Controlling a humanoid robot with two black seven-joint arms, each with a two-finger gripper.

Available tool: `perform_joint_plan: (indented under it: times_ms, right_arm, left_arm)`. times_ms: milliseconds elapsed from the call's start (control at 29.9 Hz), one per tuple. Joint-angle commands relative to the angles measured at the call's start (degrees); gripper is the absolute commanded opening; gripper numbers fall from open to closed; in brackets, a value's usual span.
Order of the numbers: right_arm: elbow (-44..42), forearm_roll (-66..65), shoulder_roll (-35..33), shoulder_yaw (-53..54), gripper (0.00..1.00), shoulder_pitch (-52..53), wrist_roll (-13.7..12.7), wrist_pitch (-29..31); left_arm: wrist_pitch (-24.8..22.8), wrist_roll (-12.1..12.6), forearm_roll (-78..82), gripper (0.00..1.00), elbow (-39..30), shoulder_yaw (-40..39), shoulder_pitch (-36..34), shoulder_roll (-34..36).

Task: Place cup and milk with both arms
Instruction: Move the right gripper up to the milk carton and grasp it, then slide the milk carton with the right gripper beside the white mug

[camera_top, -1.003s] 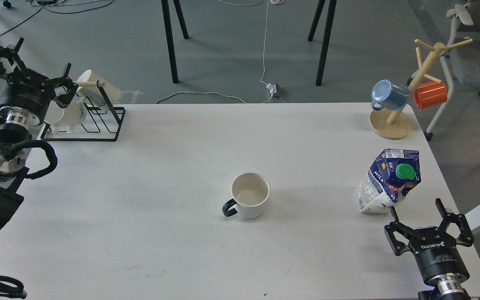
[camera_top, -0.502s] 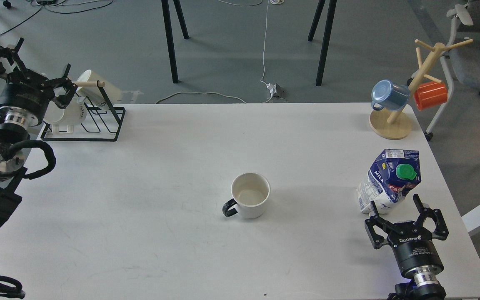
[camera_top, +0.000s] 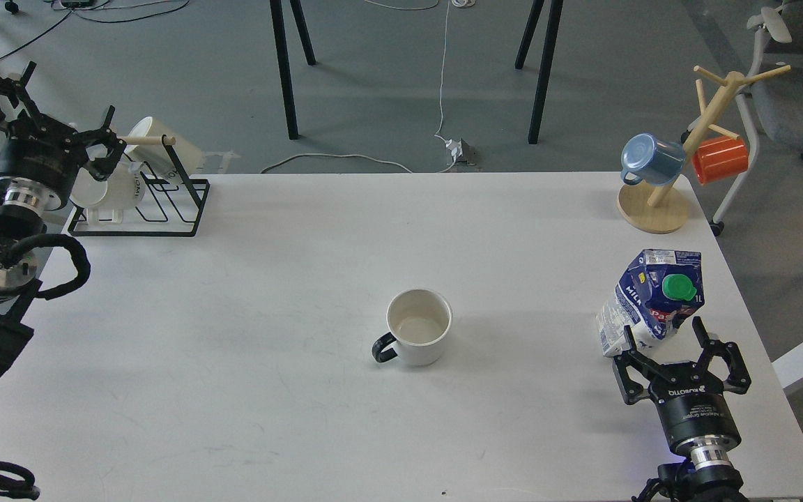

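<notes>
The cup [camera_top: 419,332], cream-white with a black loop handle on its left, stands upright near the middle of the white table [camera_top: 269,293]. The milk [camera_top: 651,301], a dented dark-blue and white carton with a green cap, stands near the table's right edge. My right gripper [camera_top: 665,333] is open just in front of the carton, its fingertips at the carton's base on either side. My left gripper [camera_top: 49,101] is open at the far left, beside the black wire rack, empty.
A black wire rack [camera_top: 140,199] with cream lettered mugs stands at the back left. A wooden mug tree [camera_top: 680,150] holding a blue mug [camera_top: 649,160] and an orange mug [camera_top: 720,159] stands at the back right. Chair and table legs stand beyond.
My right gripper has moved left and forward from the table's right front corner up to the milk carton's base. The left arm has stayed still.
</notes>
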Motion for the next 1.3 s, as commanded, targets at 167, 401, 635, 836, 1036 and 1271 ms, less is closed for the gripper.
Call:
perform_joint_plan:
  times_ms: [167, 401, 635, 836, 1036, 1271]
  right_arm:
    - [-0.1, -0.2, 1.1, -0.6, 0.91, 2.4, -0.1, 0.0]
    - [-0.7, -0.3, 1.0, -1.2, 0.6, 3.1, -0.1, 0.0]
    - [0.0, -0.4, 0.7, -1.7, 0.28, 2.1, -0.4, 0.0]
    - [4.6, -0.4, 0.6, -4.6, 0.23, 1.7, -0.6, 0.0]
    - [5.9, -0.6, 1.2, -11.2, 0.24, 2.9, -0.7, 0.0]
    - [3.1, -2.5, 7.5, -16.1, 0.24, 5.6, -0.7, 0.0]
  left_arm:
    - [0.0, 0.3, 0.3, 0.99, 0.0, 0.1, 0.6, 0.3]
    - [0.0, 0.3, 0.3, 0.99, 0.1, 0.1, 0.8, 0.6]
    - [0.0, 0.1, 0.3, 0.99, 0.1, 0.1, 0.7, 0.5]
    - [0.0, 0.0, 0.4, 0.99, 1.5, 0.2, 0.6, 0.5]
    - [0.0, 0.5, 0.4, 0.99, 2.5, 0.4, 0.6, 0.6]
    - [0.0, 0.5, 0.4, 0.99, 2.5, 1.3, 0.4, 0.6]
